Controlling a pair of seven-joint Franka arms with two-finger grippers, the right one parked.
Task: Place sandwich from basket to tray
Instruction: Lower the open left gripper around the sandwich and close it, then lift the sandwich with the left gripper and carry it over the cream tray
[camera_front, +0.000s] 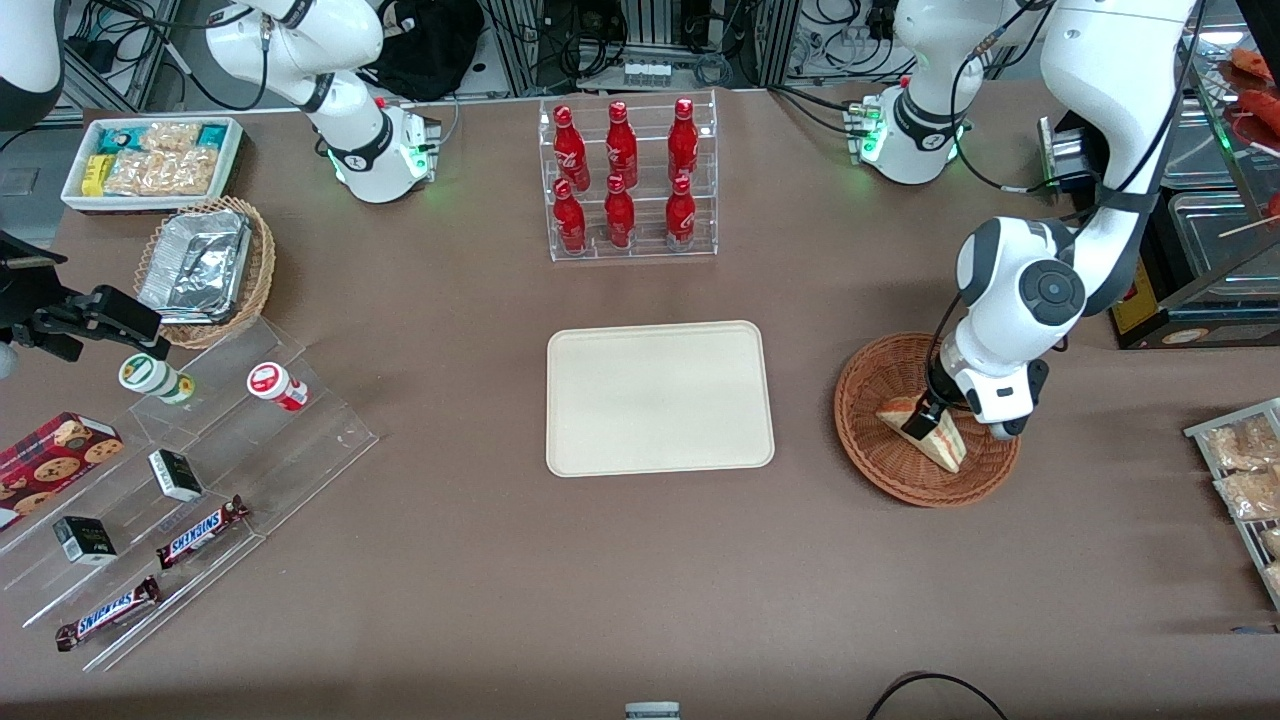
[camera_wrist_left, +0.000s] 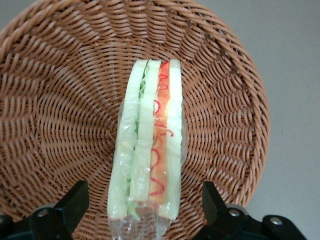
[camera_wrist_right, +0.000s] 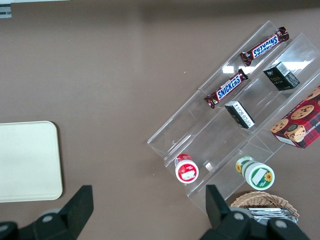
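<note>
the left arm's hand (camera_front: 928, 418) is above the round, shallow, reddish-brown woven wicker basket (camera_front: 870, 440), which sits on the brown table (camera_front: 640, 560) toward the working arm's end. in the wrist view its two black fingers (camera_wrist_left: 75, 200) stand wide apart, one on each side of the clear-wrapped triangular wedge sandwich of white bread with green and red-orange filling (camera_wrist_left: 150, 150), and neither touches it. so the hand is spread and holds nothing yet. the sandwich lies in the basket with its cut face of layers turned up toward the wrist camera.

the flat rectangular cream-coloured tray with rounded corners (camera_front: 660, 400) lies bare at the middle of the table, well apart from the basket, toward the parked arm's end.

risks, as i judge them:
- the wrap looks slick and loose at the end nearest the fingers; if they close on film rather than bread, the wedge could slip out during the lift.
- the bread is soft; a hard squeeze would crush the layers or push the filling sideways.
- a grip near one end of the wedge would let the free end droop and twist.
- a shallow lift could catch the wedge on the basket's rim and drag the light basket along.
</note>
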